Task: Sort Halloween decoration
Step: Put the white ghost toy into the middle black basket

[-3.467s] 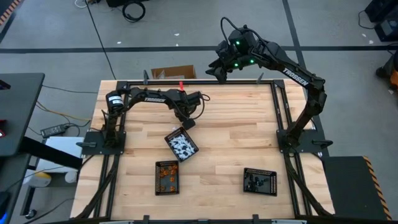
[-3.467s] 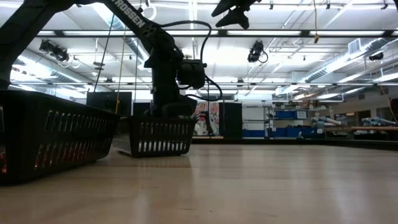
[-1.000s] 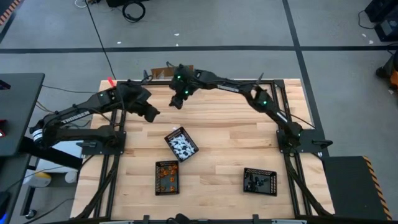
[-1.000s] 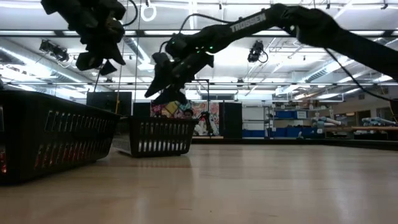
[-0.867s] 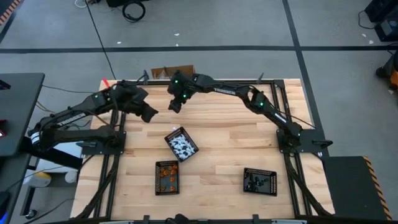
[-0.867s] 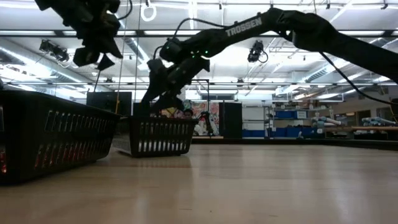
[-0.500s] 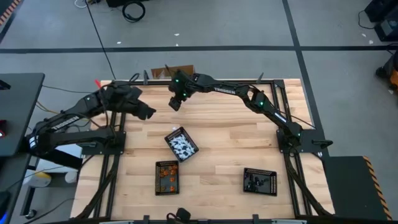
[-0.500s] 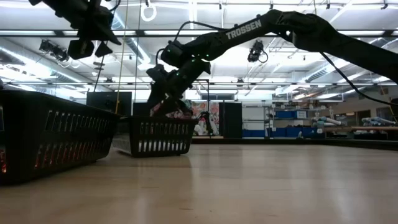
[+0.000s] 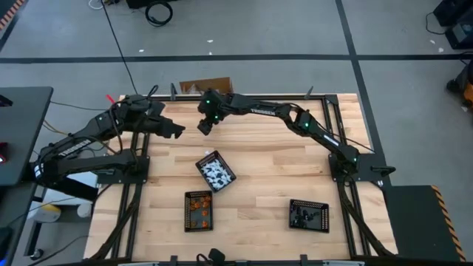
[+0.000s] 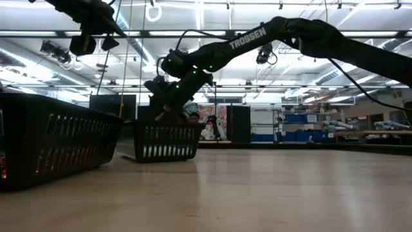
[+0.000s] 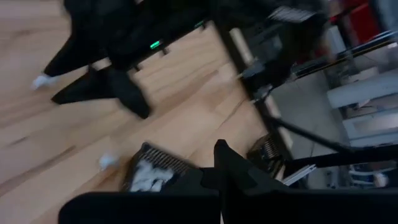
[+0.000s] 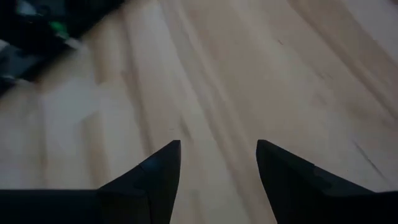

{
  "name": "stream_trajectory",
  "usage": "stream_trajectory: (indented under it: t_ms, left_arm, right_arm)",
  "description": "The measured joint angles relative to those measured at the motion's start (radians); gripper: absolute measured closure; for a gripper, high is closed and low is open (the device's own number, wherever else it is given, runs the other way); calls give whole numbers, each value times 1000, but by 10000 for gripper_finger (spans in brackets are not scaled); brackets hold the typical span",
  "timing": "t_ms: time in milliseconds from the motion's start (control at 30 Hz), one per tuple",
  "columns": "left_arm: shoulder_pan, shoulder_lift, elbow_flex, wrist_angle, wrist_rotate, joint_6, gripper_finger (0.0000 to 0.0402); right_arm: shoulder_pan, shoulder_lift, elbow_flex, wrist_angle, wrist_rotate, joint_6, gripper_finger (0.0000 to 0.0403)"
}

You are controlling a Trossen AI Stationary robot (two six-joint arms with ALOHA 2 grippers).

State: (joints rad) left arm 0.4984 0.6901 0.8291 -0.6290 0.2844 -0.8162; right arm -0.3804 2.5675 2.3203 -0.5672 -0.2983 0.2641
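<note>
Three black trays rest on the wooden table. One [image 9: 200, 163] holds white decoration pieces [image 9: 216, 173], one [image 9: 186, 211] holds orange pieces [image 9: 198, 213], and one [image 9: 293, 215] at the near right holds black pieces. Two loose white pieces [image 11: 42, 81] [image 11: 107, 162] lie on the bare wood. My right gripper [image 9: 202, 125] [image 12: 217, 149] is open just above the wood, far of the white tray, with nothing between its fingers. My left gripper [image 9: 178, 131] [image 11: 219, 146] hangs shut and empty, high at the far left.
A black metal frame [image 9: 325, 111] borders the table. A cardboard box [image 9: 205, 86] stands just past the far edge. Bare wood lies between the trays and across the table's right half. In the low view the orange tray [image 10: 51, 145] fills the near left.
My right gripper has sunk toward the table and drifted a little toward its left edge, over the wood beyond the white tray. My left gripper has risen and drawn back toward the table's left edge, still shut. The trays have not moved.
</note>
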Motion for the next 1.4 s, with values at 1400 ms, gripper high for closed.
stream_trajectory:
  t_ms: [1400]
  left_arm:
    - [162, 380, 852, 264, 1, 492, 401]
  right_arm:
    - [-19, -9, 17, 32, 42, 85, 192]
